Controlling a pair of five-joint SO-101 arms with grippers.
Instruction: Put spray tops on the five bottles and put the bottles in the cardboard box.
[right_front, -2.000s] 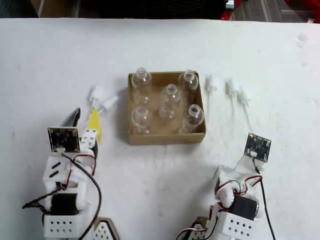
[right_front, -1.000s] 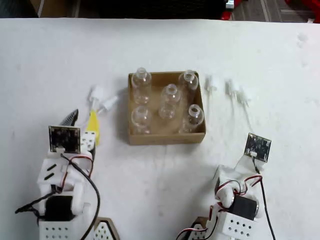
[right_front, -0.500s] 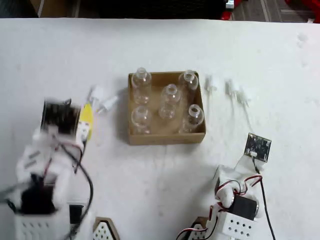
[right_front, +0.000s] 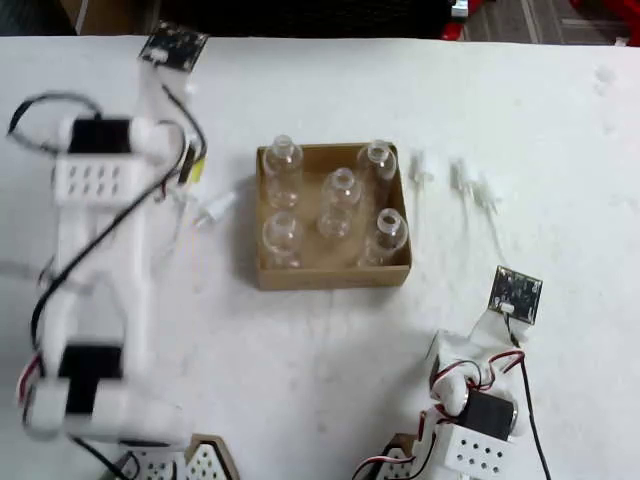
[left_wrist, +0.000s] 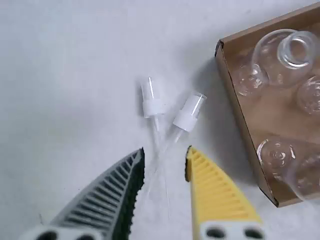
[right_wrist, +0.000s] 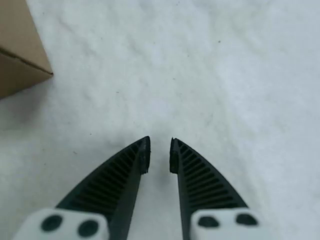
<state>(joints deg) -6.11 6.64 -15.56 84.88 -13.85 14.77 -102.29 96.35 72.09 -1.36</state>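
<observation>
Cardboard box at the centre of the bench holds five uncapped bottles. Left gripper, half open and empty, hangs over two spray tops at the box's nine o'clock. They lie close together, so closing may catch both. Right gripper, barely open and empty, sits at five o'clock.

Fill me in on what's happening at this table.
The left gripper hovers open over two spray tops lying beside the cardboard box. Five bottles stand in the box, none capped yet. More spray tops lie on its other side. The right gripper sits empty over bare table near a box corner.
</observation>
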